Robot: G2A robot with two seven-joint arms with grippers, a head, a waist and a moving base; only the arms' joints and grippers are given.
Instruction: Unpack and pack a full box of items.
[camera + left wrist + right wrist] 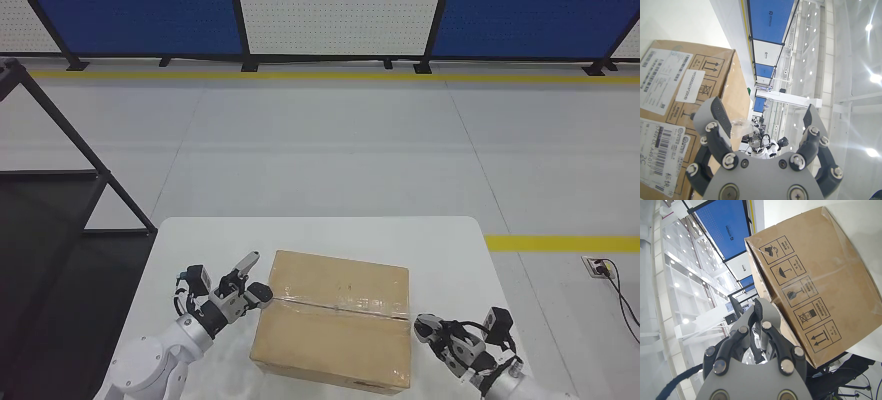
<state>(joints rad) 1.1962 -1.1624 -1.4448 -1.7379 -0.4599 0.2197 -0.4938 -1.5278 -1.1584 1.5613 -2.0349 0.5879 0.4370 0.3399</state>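
Box: closed cardboard box (335, 318) (735, 83) (829, 262), standing on the white table (200, 245) close to its front edge, between the two grippers, a little turned against the table's edges.
Box top: both flaps down, with clear tape (340, 303) along the middle seam.
Box left side: white labels (664, 79) with barcodes stuck on, and printed handling symbols between them.
Box right side: a column of printed symbols (800, 294), with clear tape wrapped over this face and its corner.
Left gripper: at the box's left side (252, 278) (763, 108), fingers wide apart with nothing between them. One pad (720, 115) just beside the upper edge of that side, next to a loose curl of the tape; touching or not, cannot tell. The other finger well clear of the box.
Right gripper: at the box's right side (428, 328) (757, 307), fingers pressed together, gripping nothing. Tip just beside the upper edge of that side, where the flap folds over; contact with the cardboard not possible to tell.
Around: black metal rack (60, 200) on the floor left of the table; blue and white panels (140, 25) along the back; yellow line (300, 73) on the floor before them.
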